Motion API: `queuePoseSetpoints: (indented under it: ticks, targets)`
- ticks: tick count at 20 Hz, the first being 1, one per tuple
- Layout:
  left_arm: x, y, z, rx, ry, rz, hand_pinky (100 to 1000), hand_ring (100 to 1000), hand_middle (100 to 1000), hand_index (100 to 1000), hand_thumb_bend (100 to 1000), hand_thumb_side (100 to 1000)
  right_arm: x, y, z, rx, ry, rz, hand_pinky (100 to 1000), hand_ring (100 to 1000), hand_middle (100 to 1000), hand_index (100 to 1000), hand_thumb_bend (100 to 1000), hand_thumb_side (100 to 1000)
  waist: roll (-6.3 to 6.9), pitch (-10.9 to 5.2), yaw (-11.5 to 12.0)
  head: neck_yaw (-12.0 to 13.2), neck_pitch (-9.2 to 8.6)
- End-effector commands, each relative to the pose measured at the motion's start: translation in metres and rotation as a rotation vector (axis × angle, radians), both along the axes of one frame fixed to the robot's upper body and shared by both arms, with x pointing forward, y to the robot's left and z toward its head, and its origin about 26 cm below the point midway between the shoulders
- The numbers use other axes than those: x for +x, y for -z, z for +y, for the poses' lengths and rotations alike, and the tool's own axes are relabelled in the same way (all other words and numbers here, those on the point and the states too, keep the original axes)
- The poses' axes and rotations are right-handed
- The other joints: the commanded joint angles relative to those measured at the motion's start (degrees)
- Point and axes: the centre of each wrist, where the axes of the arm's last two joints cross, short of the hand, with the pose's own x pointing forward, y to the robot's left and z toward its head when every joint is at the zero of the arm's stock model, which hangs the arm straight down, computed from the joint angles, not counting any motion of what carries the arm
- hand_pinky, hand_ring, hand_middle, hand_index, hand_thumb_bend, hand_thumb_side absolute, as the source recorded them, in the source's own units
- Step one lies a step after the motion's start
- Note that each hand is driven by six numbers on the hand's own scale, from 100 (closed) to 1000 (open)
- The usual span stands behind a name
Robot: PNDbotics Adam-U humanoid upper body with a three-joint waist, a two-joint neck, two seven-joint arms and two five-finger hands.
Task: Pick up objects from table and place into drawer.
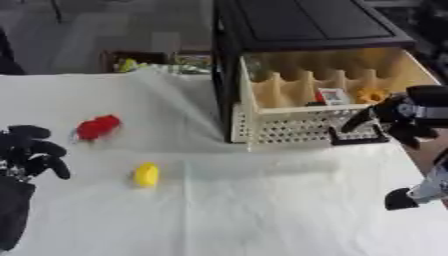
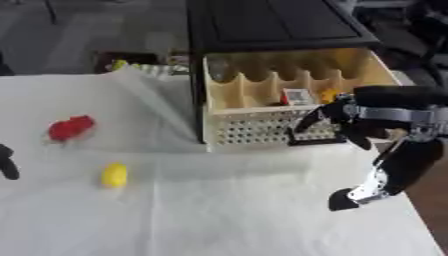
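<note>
A red object (image 1: 96, 127) and a small yellow object (image 1: 146, 175) lie on the white cloth at the left. The cream drawer (image 1: 289, 131) stands pulled out of the black cabinet (image 1: 297, 20); in it are a small white-and-red item (image 1: 332, 95) and an orange item (image 1: 372, 94). My right hand (image 2: 363, 117) is at the drawer's front right corner, fingers spread and bent, one reaching toward the black handle (image 1: 359, 138); nothing shows in it. My left hand (image 1: 33, 150) rests at the lower left, fingers relaxed and empty, a little left of the red object.
Behind the table's far edge sits a low box (image 1: 162, 61) with coloured items. The table's right edge runs just right of the drawer, where my right forearm (image 2: 385, 175) hangs. Bare white cloth (image 1: 262, 210) fills the foreground.
</note>
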Motion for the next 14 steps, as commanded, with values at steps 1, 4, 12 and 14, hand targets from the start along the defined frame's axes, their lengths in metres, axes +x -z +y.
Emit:
queuePoseSetpoints:
  ticks: [1,4,12,14]
  targets:
    - [-0.001,-0.006,0.0,0.013,0.005,-0.018,438,606,652,670,147,890,-0.007,-0.016,-0.004,-0.026,0.016,-0.064,116,294,100,883,632,495,-0.12,-0.92,-0.06,0.13,-0.89]
    - [-0.001,-0.006,-0.001,0.017,0.006,-0.017,438,606,652,670,147,889,-0.008,-0.016,-0.004,-0.029,0.014,-0.081,116,295,100,880,637,496,-0.15,-0.86,-0.07,0.14,-0.86]
    - [-0.001,-0.007,0.002,0.009,-0.011,-0.029,439,607,652,670,144,881,-0.023,-0.032,-0.002,0.085,-0.048,-0.155,128,316,100,841,637,546,-0.03,-0.76,-0.31,0.41,-0.9]
    - [-0.001,-0.007,0.003,0.006,-0.015,-0.031,439,607,652,670,143,880,-0.025,-0.036,-0.003,0.139,-0.076,-0.177,134,322,100,819,599,562,0.04,-0.76,-0.38,0.5,-0.84]
